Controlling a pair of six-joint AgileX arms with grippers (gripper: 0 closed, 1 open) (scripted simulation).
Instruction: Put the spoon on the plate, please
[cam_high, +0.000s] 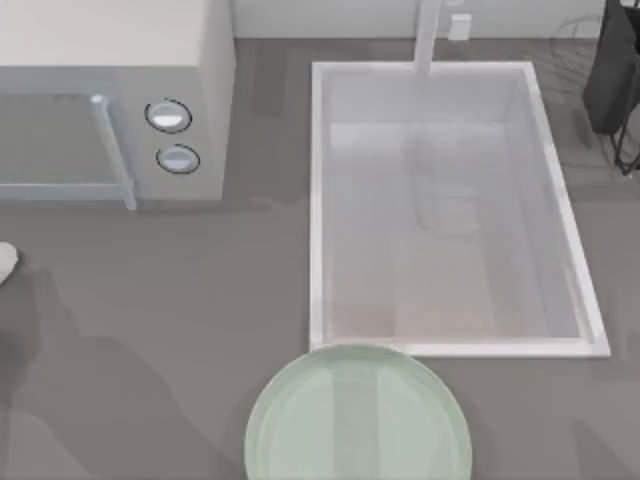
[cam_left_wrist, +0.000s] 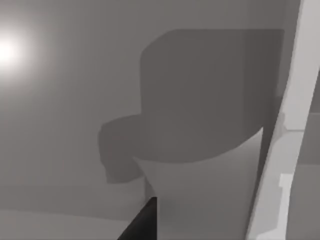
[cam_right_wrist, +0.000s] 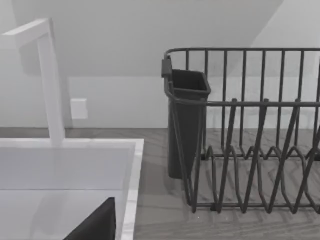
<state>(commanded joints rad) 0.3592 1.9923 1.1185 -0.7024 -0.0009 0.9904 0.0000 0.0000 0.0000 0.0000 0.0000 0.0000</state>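
Plate (cam_high: 358, 420), one, lies before one sink (cam_high: 322, 200); either gripper's state I cannot tell.

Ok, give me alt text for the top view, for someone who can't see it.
A large round pale mint-green glossy plate sits bare at the near edge of a grey countertop, just in front of a white rectangular sink basin. A white microwave with two round knobs stands at the back left, a dark wire dish rack at the far right.

White sink basin (cam_high: 450, 340) with faucet (cam_right_wrist: 47, 75), microwave (cam_high: 110, 100) at left, dark dish rack (cam_right_wrist: 245, 130) at right.
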